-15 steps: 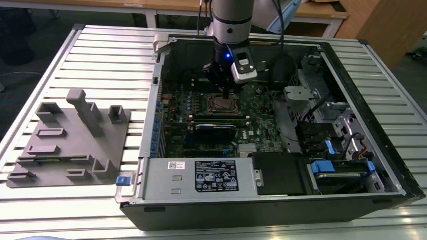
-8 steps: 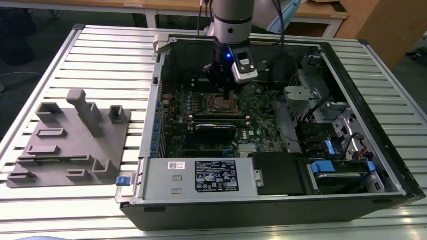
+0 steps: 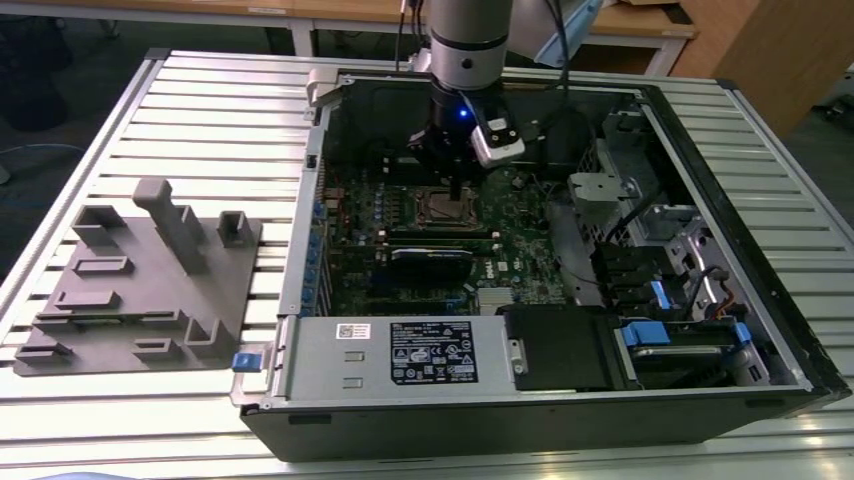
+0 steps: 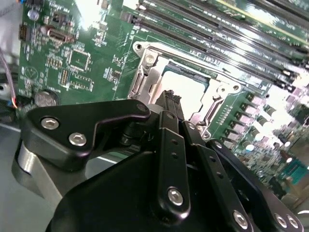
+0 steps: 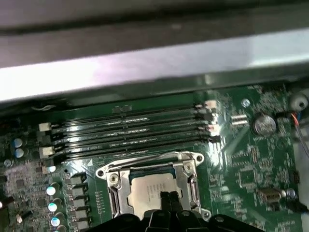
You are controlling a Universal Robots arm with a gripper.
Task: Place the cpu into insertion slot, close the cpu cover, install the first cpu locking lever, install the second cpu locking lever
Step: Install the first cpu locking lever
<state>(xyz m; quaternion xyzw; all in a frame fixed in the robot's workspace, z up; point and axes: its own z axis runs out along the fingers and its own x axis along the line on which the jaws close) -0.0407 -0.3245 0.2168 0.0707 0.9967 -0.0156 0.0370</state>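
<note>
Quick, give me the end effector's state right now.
End effector: fingers together, shut, holding nothing visible, tips at the cpu in the insertion slot.

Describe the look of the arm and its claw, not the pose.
The arm is a silver-grey cylinder with a dark cable beside it and a blue light below. A white camera block sits at the wrist. The claw is matte black, with bolted links and silver screws.

No legible text on labels (image 3: 431, 352)
</note>
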